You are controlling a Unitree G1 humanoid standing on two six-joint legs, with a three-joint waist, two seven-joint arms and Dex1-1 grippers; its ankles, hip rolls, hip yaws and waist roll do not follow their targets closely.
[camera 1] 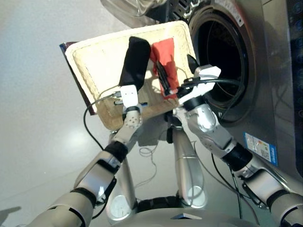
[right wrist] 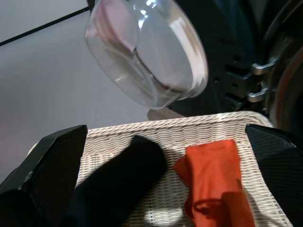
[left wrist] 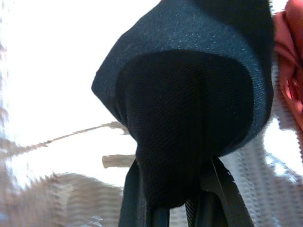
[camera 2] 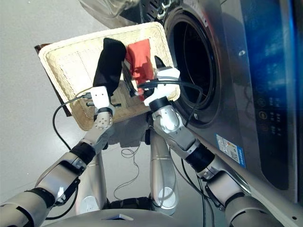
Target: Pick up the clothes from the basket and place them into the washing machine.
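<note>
The left gripper (camera 1: 129, 90) has its fingers (left wrist: 135, 198) closed on the black cloth (camera 1: 134, 60), which stretches away over the basket. Beside it, the right gripper (camera 1: 177, 78) hovers with fingers (right wrist: 52, 156) spread wide; the coral red cloth (right wrist: 215, 177) lies between them in the basket (camera 1: 94, 56). The washing machine (camera 1: 222, 56) stands open just beyond.

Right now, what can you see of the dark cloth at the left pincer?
The dark cloth is a folded strip of fine-knit fabric, black with a navy look in the left wrist view. One end is pinched in the shut left pincer; the rest stretches away over the cream wicker basket, its rounded far end near the back rim. The coral red cloth lies right beside it. Whether it rests on the weave is unclear.
</note>
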